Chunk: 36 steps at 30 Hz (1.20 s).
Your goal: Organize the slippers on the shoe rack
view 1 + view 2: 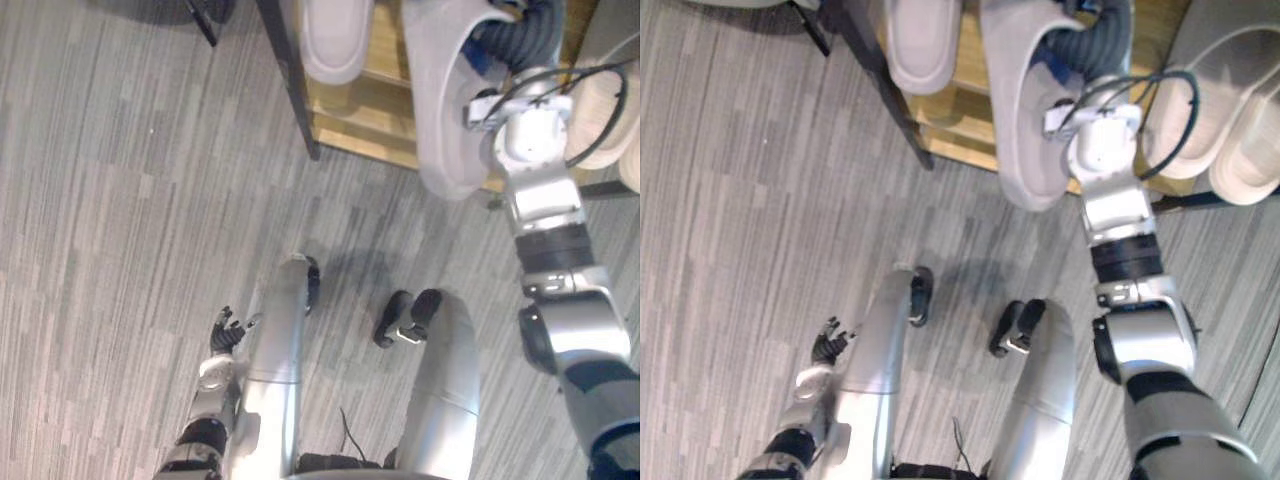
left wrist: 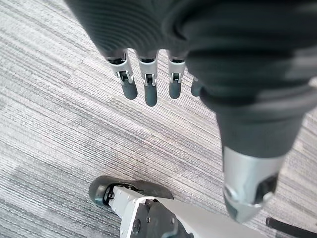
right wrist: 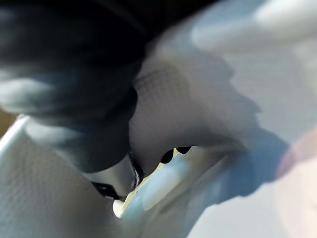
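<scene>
So starting at the lower left, the left hand (image 1: 228,330) hangs low over the grey striped carpet (image 1: 100,200), fingers (image 2: 150,94) straight and loose, nothing in it and not touching anything. Moving right and up, there's the shoe rack (image 1: 290,80) with its black post at the front left corner and a wooden shelf (image 1: 370,110) behind it. Sitting on that shelf right by the post is a pale slipper (image 1: 335,40), just beside the one that's being handled. That one is a grey slipper (image 1: 445,110), and it lies along the shelf with its near end poking out past the front edge, over the carpet. The right hand (image 1: 525,35) is stuck into its opening from the right side, and the wrist view shows the thumb (image 3: 121,176) on one side of the slipper's upper band and dark fingertips (image 3: 168,156) peeking out from under it, so it's clamped on the band. Whether the slipper is actually resting on the wood or just hanging from the hand, can't tell. Further right, at the right end of the rack, two cream slippers (image 1: 1205,90) lie side by side, close to the arm but not touching it.
</scene>
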Available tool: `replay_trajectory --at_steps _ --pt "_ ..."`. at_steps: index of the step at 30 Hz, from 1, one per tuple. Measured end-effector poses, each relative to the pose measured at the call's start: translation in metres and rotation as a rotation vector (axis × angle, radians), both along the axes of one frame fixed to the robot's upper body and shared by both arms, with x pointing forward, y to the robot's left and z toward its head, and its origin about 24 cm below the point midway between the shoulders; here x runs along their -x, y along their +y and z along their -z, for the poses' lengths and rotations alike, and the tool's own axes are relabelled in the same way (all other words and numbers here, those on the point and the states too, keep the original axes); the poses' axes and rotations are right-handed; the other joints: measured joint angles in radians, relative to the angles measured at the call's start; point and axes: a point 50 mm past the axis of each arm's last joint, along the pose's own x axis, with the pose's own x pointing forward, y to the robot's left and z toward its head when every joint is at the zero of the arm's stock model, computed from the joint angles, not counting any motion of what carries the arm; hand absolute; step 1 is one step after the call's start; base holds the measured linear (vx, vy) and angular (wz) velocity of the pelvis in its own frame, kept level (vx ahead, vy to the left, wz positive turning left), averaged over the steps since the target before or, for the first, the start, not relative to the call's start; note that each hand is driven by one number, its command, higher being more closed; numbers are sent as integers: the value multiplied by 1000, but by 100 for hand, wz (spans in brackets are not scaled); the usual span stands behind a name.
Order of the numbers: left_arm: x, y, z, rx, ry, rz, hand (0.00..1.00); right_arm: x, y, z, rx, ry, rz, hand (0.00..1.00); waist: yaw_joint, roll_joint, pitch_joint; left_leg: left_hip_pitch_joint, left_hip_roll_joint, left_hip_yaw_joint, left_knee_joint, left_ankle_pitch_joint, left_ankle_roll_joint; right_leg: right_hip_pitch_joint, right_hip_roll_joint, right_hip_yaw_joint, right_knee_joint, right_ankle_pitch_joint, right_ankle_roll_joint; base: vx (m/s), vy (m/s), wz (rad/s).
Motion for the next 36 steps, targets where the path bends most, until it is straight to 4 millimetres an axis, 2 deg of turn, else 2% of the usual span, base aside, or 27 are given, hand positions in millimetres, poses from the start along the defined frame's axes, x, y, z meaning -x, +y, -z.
replay_trajectory --at_steps 3,5,10,12,13,17,26,36 --pt "0 -1 0 4 -1 0 0 -6 -8 -5 -19 20 44 100 10 0 -8 -31 0 -11 15 2 -3 -20 -2 -11 17 -6 -7 -3 -15 8" --pt "-1 -2 1 12 0 -7 0 -4 -8 -19 -35 -14 58 100 16 0 -12 -55 -2 -12 19 6 -9 -46 -3 -10 27 -7 -8 -9 -13 5" --pt "-2 -1 0 23 -6 -38 0 -7 -13 -27 -75 -20 98 100 24 0 -13 -67 -3 -22 23 9 -16 -52 -8 -21 37 -14 -19 -16 -16 5" --pt "0 -1 2 24 -4 -44 0 -8 -15 -27 -92 -19 115 100 26 -1 -33 -86 -4 -22 23 11 -19 -71 -10 -22 41 -15 -21 -12 -10 6" --pt "0 0 2 24 1 -48 0 -8 -15 -28 -98 -21 122 0 26 -1 -34 -88 -6 -24 23 13 -21 -73 -12 -24 44 -16 -23 -1 -8 6" --pt "0 0 3 23 5 -66 0 -8 -17 -34 -133 -33 154 0 28 -1 -34 -87 -7 -26 23 14 -24 -73 -14 -26 47 -17 -25 0 -4 2" --pt "2 5 6 62 20 -135 0 -6 -31 -35 -238 -40 197 0 32 -1 -35 -82 -7 -24 19 18 -28 -71 -13 -23 47 -17 -25 0 0 0" --pt "2 6 8 73 25 -158 0 -7 -29 -34 -248 -36 188 0 31 -1 -45 -58 2 -23 -7 26 -37 -57 -2 -25 26 -12 -33 -2 -3 -1"
